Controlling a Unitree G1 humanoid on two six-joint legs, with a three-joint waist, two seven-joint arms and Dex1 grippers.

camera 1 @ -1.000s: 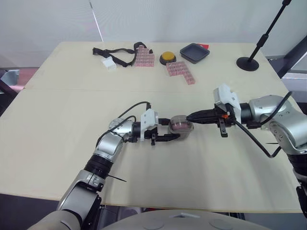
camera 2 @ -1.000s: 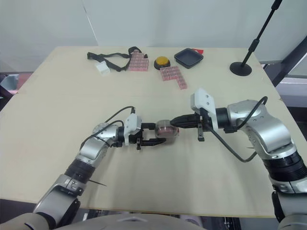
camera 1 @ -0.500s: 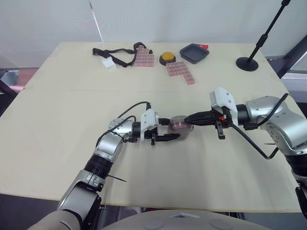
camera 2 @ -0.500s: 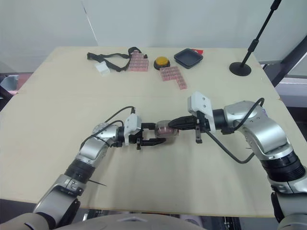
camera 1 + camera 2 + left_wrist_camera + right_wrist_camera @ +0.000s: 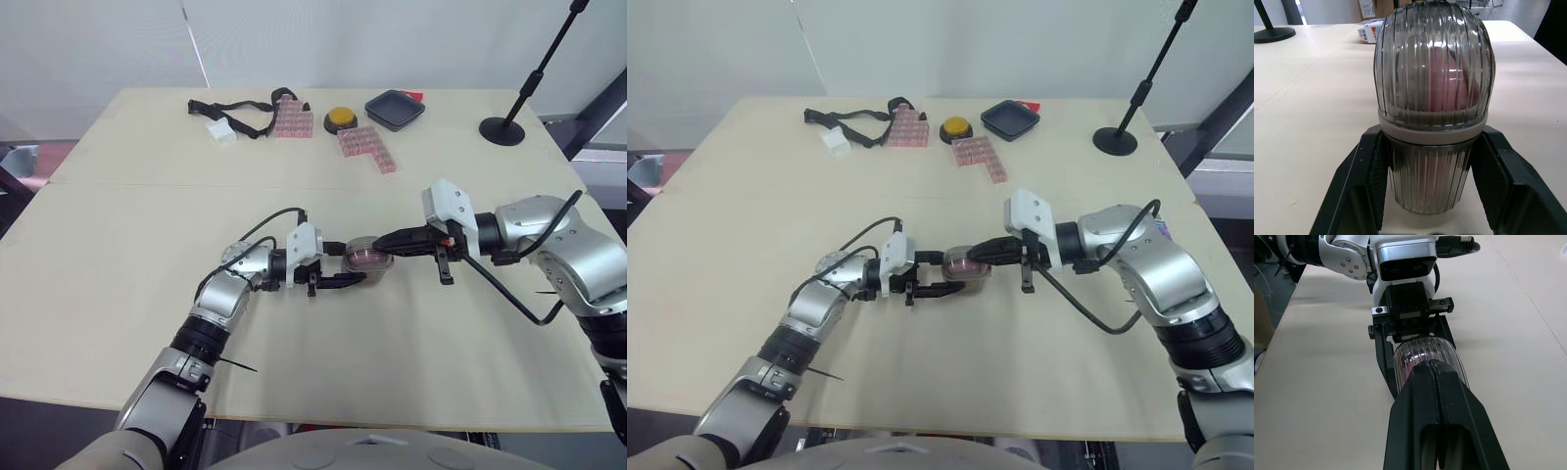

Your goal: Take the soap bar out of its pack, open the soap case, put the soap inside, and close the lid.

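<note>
Soap case (image 5: 368,258) clamped between left jaws; right jaws closed, seemingly touching lid (image 5: 1434,63).

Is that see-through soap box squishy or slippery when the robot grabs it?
Probably hard, not squishy: the soap case holds its ribbed shape in the left gripper. Its shiny, rounded shell looks slippery, so it might squirt out if squeezed unevenly. The pink soap inside likely adds most weight.

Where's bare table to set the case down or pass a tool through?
Free: the table strip between the soap case and the near edge, and the wide stretch left of the left tool. Crowded: the far edge, with strap, pink blocks, yellow button, dark tray, stand base.
</note>
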